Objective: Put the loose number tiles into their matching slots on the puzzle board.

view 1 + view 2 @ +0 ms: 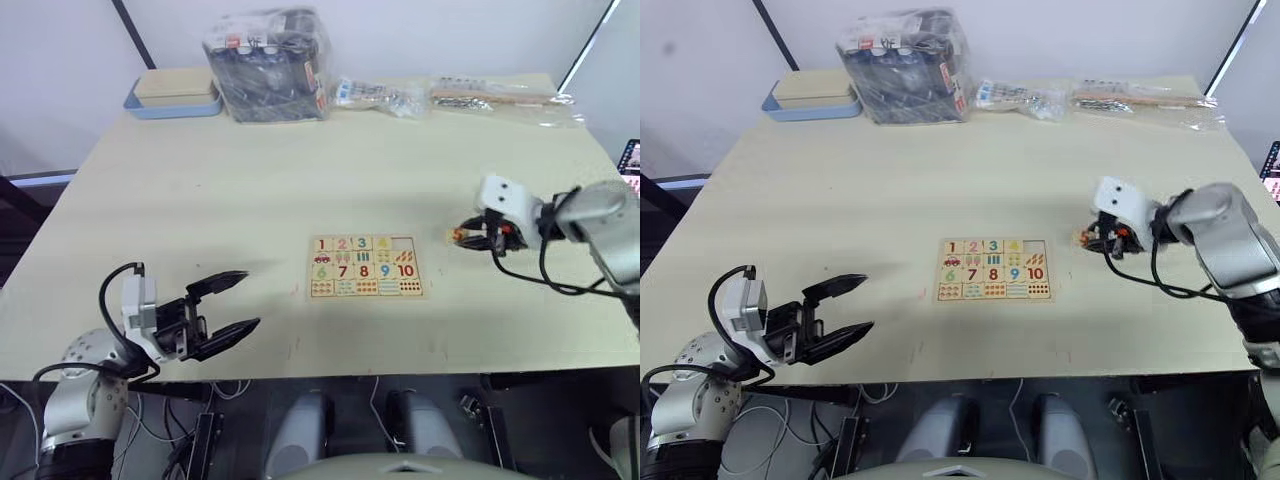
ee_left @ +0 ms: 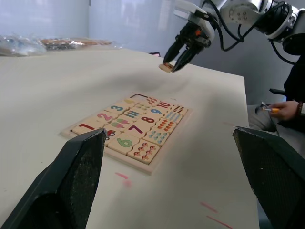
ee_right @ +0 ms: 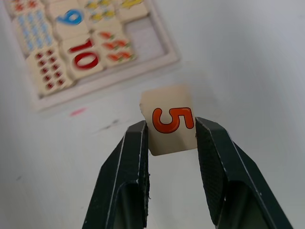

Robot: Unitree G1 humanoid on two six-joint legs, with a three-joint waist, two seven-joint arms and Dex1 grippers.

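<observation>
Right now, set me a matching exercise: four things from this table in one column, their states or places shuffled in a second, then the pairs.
Things:
1. 5 tile
2. left gripper
3. puzzle board
4. blue-and-beige tray

States or places:
A. far corner of the table, on the robot's left
B. clamped between the right gripper's jaws
C. jaws open, holding nothing
D. one top-row slot unfilled

Pairs: 1-B, 2-C, 3-D, 4-A

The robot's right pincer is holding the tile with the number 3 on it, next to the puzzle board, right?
Not quite. The right pincer holds a tile printed with an orange 5, not a 3; the right wrist view shows the digit plainly. It is indeed beside the puzzle board, above the table.
</observation>
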